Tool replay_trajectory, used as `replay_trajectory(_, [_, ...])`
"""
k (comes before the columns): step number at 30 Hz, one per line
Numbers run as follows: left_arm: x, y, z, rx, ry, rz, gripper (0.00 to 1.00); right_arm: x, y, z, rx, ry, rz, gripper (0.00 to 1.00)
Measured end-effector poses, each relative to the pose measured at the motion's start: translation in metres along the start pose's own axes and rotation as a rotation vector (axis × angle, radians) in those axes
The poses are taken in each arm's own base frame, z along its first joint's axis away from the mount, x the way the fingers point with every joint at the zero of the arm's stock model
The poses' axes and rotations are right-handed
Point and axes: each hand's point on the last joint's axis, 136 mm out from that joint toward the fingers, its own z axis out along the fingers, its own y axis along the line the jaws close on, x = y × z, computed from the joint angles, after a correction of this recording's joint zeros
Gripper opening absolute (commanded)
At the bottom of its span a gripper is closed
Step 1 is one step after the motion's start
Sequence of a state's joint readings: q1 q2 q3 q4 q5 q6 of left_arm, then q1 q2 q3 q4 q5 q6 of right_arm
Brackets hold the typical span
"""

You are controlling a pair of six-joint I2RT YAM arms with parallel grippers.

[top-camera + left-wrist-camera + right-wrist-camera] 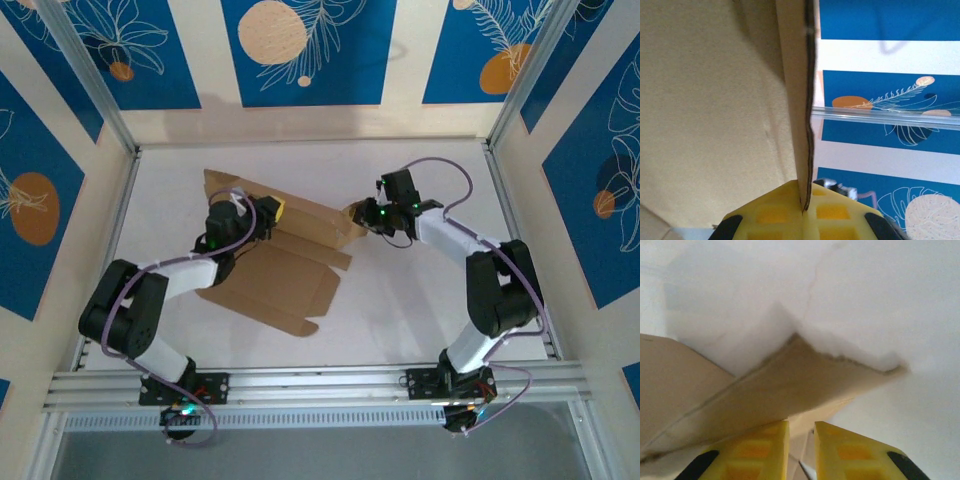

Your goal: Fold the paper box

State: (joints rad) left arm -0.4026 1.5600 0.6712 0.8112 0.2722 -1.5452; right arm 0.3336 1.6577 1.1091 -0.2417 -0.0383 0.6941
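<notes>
The left gripper (pixel 804 207) was clenched on the paper box (pixel 715 125). In the left wrist view its yellow fingers (pixel 775 215) met on the corrugated edge of a raised panel, which ran straight up from between them. Seen from above, that gripper sat on the panel's top edge near the middle of its length, pointing right and away from the bases. Behind it the left arm (pixel 185 265) ran down-left along a white forearm to a black elbow folded low near the desk's left side. From there it went on to its base on the near aluminium rail (pixel 320 385).

The right gripper (pixel 801 450) had its yellow fingers close together, with only a narrow gap between them. Cardboard showed in that gap and a flap spread just above the fingertips, but I could not tell whether they pinched it. In the top view this gripper was at the box's right end, pointing left. The right arm (pixel 500 285) reached back to the right to a black elbow, then dropped to its base on the same rail.

The box lay left of the middle of the white desk (pixel 420 300), between the two grippers. One long panel stood raised, running from the far left to the right end. The rest of the sheet lay flat on the near side, its tabs toward the bases. Blue walls (pixel 310 60) with leaf prints enclosed the desk.
</notes>
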Motion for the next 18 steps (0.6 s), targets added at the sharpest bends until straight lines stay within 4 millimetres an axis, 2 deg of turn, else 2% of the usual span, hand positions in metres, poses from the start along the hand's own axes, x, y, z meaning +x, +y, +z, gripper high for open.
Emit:
replay_trajectory(4, [0.003, 0.002, -0.005, -0.006, 0.006, 0.010, 0.00, -0.016, 0.000, 0.001, 0.018, -0.042, -0.045, 0.24])
replay_trajectory(13, [0.016, 0.001, -0.029, -0.060, 0.025, 0.100, 0.00, -0.020, -0.004, -0.001, 0.026, -0.053, -0.100, 0.26])
replay_trajectory(15, [0.016, 0.004, -0.032, -0.077, 0.025, 0.116, 0.00, -0.019, -0.001, -0.005, 0.027, -0.054, -0.109, 0.26])
replay_trajectory(18, [0.015, 0.012, -0.036, -0.100, 0.010, 0.138, 0.00, -0.016, 0.008, -0.023, 0.017, -0.079, -0.124, 0.27])
